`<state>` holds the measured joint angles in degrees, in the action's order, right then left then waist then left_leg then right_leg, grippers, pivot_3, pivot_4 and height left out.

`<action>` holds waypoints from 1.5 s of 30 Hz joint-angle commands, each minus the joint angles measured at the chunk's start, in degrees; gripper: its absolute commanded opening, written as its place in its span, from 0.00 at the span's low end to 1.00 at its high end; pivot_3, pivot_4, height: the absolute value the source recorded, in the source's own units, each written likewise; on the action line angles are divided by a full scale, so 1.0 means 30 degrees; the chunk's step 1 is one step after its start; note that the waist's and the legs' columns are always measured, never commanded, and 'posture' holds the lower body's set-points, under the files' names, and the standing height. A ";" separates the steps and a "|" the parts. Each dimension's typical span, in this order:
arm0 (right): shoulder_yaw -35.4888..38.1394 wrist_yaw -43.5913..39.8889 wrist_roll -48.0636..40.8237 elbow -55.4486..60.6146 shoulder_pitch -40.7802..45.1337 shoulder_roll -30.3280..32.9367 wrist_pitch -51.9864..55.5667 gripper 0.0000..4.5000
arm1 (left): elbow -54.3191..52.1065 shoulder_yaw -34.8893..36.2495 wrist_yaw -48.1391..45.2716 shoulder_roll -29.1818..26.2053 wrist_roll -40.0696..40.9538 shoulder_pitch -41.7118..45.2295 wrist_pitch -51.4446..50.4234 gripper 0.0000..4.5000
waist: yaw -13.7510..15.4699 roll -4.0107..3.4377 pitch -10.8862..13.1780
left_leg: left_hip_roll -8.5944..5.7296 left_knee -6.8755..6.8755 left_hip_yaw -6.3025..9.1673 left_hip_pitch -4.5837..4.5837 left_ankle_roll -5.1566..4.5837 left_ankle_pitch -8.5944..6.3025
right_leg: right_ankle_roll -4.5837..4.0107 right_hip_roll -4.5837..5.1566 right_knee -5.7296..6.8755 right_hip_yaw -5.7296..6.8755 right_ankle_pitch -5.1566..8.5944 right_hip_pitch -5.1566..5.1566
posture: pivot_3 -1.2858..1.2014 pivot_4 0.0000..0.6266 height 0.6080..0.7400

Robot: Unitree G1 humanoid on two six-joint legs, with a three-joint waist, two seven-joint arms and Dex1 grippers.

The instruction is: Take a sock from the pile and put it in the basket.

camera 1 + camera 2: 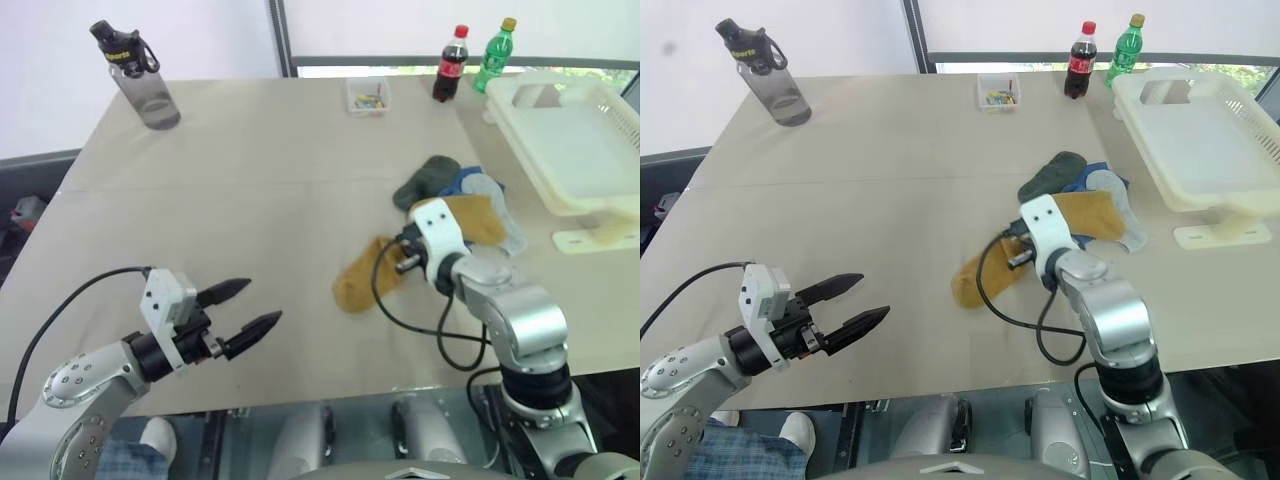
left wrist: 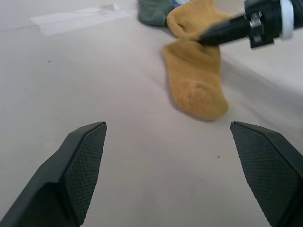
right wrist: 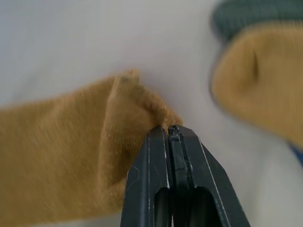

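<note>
Jaws of the right gripper (image 3: 169,130) are pressed together on a raised fold of a mustard-yellow sock (image 1: 362,278), so the cloth is pinched at the very tips and stands up in a small ridge there. The rest of this sock lies flat on the table (image 1: 250,190), stretching from the pinched fold to the near left, with its toe end nearest to the robot. Just to the right and a little farther lies the pile (image 1: 465,200), where a second yellow sock rests over blue and pale grey ones and a dark green sock sits at the far-left edge. The held sock is just beside the pile; whether it touches it I cannot tell, because the gripper's white wrist covers that place.

The left gripper (image 1: 250,308) hangs above the near left part of the table with its 2 black fingers (image 2: 80,161) spread wide apart and nothing between them. It points toward the yellow sock but is well apart from it.

The basket (image 1: 590,165) stands at the far right of the table, apart from the pile. Behind, at the far edge, are 2 bottles (image 1: 450,65), a small clear box (image 1: 367,96) and, far left, a grey drinking bottle (image 1: 140,78).
</note>
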<state>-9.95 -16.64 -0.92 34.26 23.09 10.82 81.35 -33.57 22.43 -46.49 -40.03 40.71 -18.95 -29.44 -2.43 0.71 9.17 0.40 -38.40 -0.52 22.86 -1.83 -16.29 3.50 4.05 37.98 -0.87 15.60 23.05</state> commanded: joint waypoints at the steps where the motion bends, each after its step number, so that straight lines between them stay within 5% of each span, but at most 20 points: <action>1: 0.0391 0.0245 -0.0503 0.1582 -0.0763 0.0193 0.1095 0.01 | -0.0274 0.0406 -0.0380 -0.0361 0.0207 0.0085 0.0195 1.00 | 0.0032 0.0001 -0.0001 | 0.0000 -0.0001 0.0003 0.0000 -0.0006 -0.0003 | 0.0000 -0.0005 0.0000 0.0007 0.0000 -0.0003 | 0.52 0.24 1.00; 5: 0.0515 0.0535 -0.0512 0.1269 -0.1142 0.1111 0.0843 0.01 | -0.0003 0.0291 -0.0560 -0.0508 0.0165 0.0450 0.0189 1.00 | 0.0070 0.0011 -0.0006 | -0.0023 -0.0012 -0.0002 -0.0004 -0.0014 -0.0003 | 0.0003 -0.0028 -0.0001 0.0011 -0.0001 -0.0017 | 0.52 0.24 1.00; 10: 0.1031 -0.0961 -0.1606 0.1768 -0.1305 0.3255 -0.0255 0.30 | 0.0120 0.0209 -0.0652 -0.0563 0.0103 0.0686 0.0191 1.00 | 0.0173 0.0010 -0.0004 | -0.0036 -0.0012 0.0006 -0.0003 -0.0015 -0.0003 | 0.0004 -0.0025 -0.0016 0.0024 0.0000 -0.0030 | 0.52 0.24 1.00; 15: 0.2905 -0.3758 -0.3591 0.1527 -0.0585 0.5633 -0.3215 0.30 | 0.0210 0.0209 -0.0703 -0.0592 0.0085 0.0794 0.0185 1.00 | 0.0119 0.0007 0.0002 | -0.0034 -0.0013 0.0008 -0.0014 -0.0026 -0.0008 | 0.0006 -0.0035 -0.0021 0.0026 0.0000 -0.0049 | 0.52 0.24 1.00; 22: 0.2698 -0.8939 -0.5432 0.0155 -0.2194 0.7388 -1.2445 0.30 | 0.0333 0.0024 -0.0766 -0.0594 0.0007 0.1101 0.0156 1.00 | 0.0158 0.0020 -0.0001 | -0.0009 -0.0013 0.0020 -0.0024 -0.0032 -0.0011 | 0.0007 -0.0075 -0.0036 0.0036 0.0001 -0.0078 | 0.52 0.24 1.00; 32: 0.0054 -0.9060 -0.2942 -0.6370 -0.2253 0.6861 -1.8443 0.30 | 0.0434 -0.0196 -0.0635 -0.0576 -0.0073 0.1500 0.0068 1.00 | 0.0198 0.0026 -0.0004 | -0.0009 -0.0054 0.0017 -0.0046 -0.0029 -0.0008 | 0.0009 -0.0063 -0.0004 0.0029 -0.0001 -0.0097 | 0.52 0.24 1.00; 39: -0.1046 -0.8629 -0.2068 -0.8400 -0.1860 0.6655 -1.5818 0.30 | 0.0343 -0.0317 -0.0477 -0.0463 -0.0149 0.1549 0.0076 1.00 | 0.0217 0.0041 -0.0020 | -0.0008 -0.0054 0.0015 -0.0046 -0.0020 -0.0004 | 0.0008 -0.0057 -0.0008 0.0026 -0.0002 -0.0098 | 0.52 0.24 1.00; 45: 0.0575 -0.4314 -0.4363 -0.4008 -0.4471 0.2400 -0.7341 0.30 | -0.0079 -0.0289 -0.0226 -0.0221 -0.0064 0.1103 0.0166 1.00 | 0.0226 0.0149 -0.0181 | 0.0032 -0.0051 0.0071 -0.0073 -0.0017 -0.0007 | 0.0002 0.0001 -0.0009 0.0007 0.0000 -0.0146 | 0.52 0.24 1.00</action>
<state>-7.39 -31.65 -11.49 20.91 12.78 19.49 50.63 -31.48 21.26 -47.38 -40.91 40.42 -15.33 -29.56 -1.76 1.16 8.63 0.50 -38.55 -0.31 22.63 -1.88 -16.31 3.50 4.06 37.95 -0.88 15.60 22.60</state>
